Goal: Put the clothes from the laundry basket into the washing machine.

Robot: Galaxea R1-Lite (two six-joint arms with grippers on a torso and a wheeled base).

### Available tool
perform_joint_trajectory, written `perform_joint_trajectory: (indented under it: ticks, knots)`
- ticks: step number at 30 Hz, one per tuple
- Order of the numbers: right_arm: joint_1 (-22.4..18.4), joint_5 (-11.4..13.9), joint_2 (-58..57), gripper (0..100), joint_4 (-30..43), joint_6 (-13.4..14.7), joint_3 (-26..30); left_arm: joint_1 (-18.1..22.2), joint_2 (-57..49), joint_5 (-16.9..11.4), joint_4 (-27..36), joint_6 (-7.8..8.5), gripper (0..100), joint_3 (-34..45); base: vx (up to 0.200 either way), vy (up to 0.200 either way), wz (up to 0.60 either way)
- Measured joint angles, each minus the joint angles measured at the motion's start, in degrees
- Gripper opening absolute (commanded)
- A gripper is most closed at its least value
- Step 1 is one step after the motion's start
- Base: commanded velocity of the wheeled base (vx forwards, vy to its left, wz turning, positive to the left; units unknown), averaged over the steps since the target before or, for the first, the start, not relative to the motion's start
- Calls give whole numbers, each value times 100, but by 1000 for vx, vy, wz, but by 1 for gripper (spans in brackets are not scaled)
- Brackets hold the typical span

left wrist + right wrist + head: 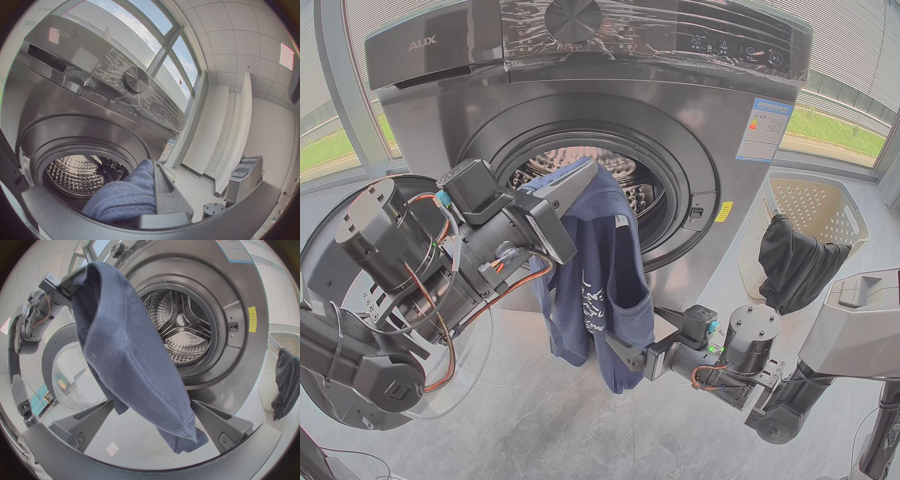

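Black cylindrical joints (pixel 381 231), orange cables (pixel 506 292) (teal connector (pixel 444 198)), grey wedge end effector fingers (pixel 569 181)

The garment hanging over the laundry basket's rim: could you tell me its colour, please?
The garment is black; the head view shows it best.

Satin grey metal washing machine (pixel 712 125), control panel (pixel 650 31) under crinkled glossy plastic film, drum (pixel 181 343) of polished perforated steel, door window (pixel 75 377) clear and glossy, navy T-shirt (pixel 606 269) of soft matt cloth, black garment (pixel 794 265) matt cloth, laundry basket (pixel 819 206) of cream perforated plastic, floor (pixel 550 425) smooth tile.
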Motion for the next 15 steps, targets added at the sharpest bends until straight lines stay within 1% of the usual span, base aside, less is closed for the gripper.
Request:
perform_joint_trajectory:
  ticks: [3,8,15]
  knots:
    - [-33,74,256,100,7,-84,-372,-16,-12,-2,0,5,0,-46,0,0,0]
    - [-55,132,534,100,13,-133,-807,-55,-22,2,5,2,0,-90,0,0,0]
    - [-22,158,835,100,9,-155,-1209,-126,-23,20,55,0,0,-228,0,0,0]
